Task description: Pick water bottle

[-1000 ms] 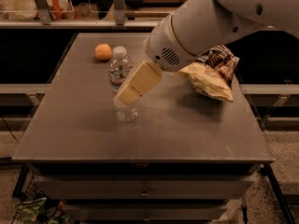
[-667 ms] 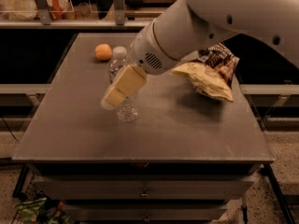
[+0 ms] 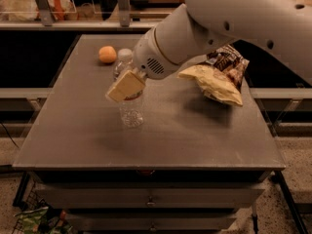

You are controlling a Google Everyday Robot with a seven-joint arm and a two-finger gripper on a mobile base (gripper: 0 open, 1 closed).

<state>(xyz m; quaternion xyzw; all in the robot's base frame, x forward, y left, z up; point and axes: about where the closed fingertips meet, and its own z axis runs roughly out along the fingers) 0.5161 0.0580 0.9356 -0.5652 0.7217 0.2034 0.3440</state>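
just left of centre in the frame, the water bottle (image 3: 132,112) stands upright on the counter (image 3: 195,130), long axis vertical, and the gripper (image 3: 126,86) overlaps its middle, though whether it grips cannot be told.

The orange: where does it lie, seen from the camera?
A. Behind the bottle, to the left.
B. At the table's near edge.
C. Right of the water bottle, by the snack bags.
A: the orange sits behind and left of the water bottle, whose middle the hand covers.
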